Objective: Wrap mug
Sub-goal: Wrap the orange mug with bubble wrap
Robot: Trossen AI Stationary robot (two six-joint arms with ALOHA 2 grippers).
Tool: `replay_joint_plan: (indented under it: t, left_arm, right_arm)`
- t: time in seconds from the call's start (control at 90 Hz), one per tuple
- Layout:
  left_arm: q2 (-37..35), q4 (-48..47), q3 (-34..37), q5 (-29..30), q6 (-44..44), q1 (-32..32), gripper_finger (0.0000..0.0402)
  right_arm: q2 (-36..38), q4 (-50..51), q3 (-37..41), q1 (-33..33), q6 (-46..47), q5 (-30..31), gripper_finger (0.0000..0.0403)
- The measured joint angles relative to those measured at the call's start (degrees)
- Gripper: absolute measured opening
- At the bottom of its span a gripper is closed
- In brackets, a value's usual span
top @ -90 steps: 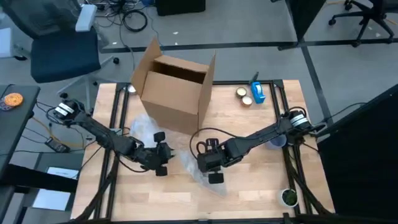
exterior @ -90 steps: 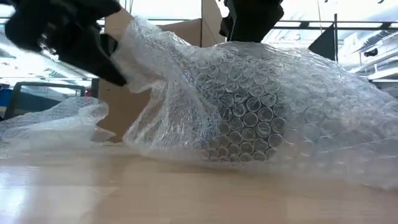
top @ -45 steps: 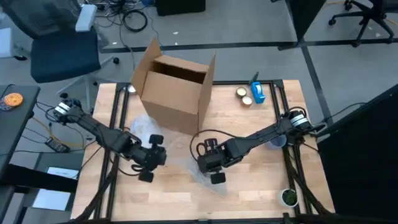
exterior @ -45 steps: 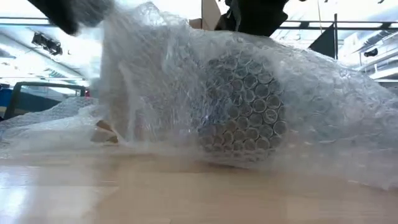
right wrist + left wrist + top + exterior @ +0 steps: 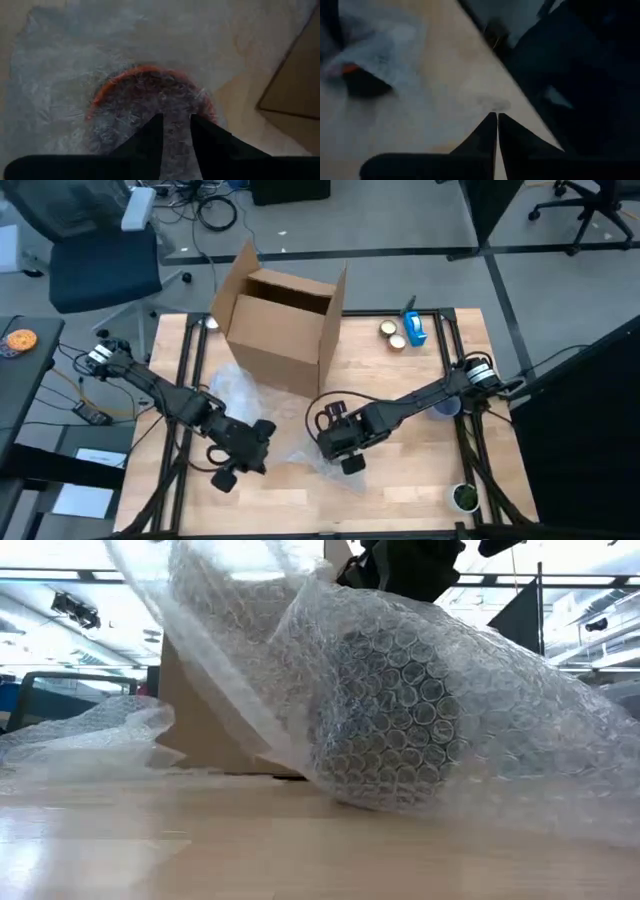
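The mug (image 5: 385, 720) lies on the counter (image 5: 400, 390), swathed in bubble wrap (image 5: 480, 710), directly under the right claw (image 5: 174, 131), whose fingers stand narrowly apart above it. The left claw (image 5: 496, 131) is pinched together, pulling a sheet edge off to its side.

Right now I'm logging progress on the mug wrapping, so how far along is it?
Partly done. The mug already lies on its side under the bubble wrap. In hand: the right tool presses down on the covered mug, while the left tool lifts a flap of wrap, fingers together. Left: folding that loose sheet fully round. The cardboard box stands open behind.
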State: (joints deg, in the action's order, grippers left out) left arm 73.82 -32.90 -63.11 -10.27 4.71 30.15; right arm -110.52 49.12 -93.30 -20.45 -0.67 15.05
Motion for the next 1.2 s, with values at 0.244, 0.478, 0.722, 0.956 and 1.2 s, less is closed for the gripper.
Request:
replay_joint_plan:
  t: [0.244,0.478,0.722,0.956,1.2]
  left_arm:
    - [1.1,5.8,0.0,0.0,-4.6,0.0,0.0]
    - [3.5,9.0,0.0,0.6,-5.4,-0.1,0.0]
    - [1.7,-12.0,-3.3,1.5,16.1,-0.6,0.0]
    - [1.6,-30.1,-4.3,9.0,31.7,2.2,0.0003]
    - [1.5,-31.9,-0.1,14.0,36.1,6.5,0.004]
  right_arm:
    - [0.0,-0.4,0.0,0.6,0.0,2.3,0.0075]
    - [0.0,-0.4,0.0,0.7,-0.1,2.3,0.0074]
    - [0.0,-0.3,0.0,0.7,-0.5,2.4,0.0074]
    - [0.0,-0.3,0.0,0.7,0.0,2.5,0.0074]
    - [0.0,-0.2,0.0,0.7,0.9,2.5,0.0074]
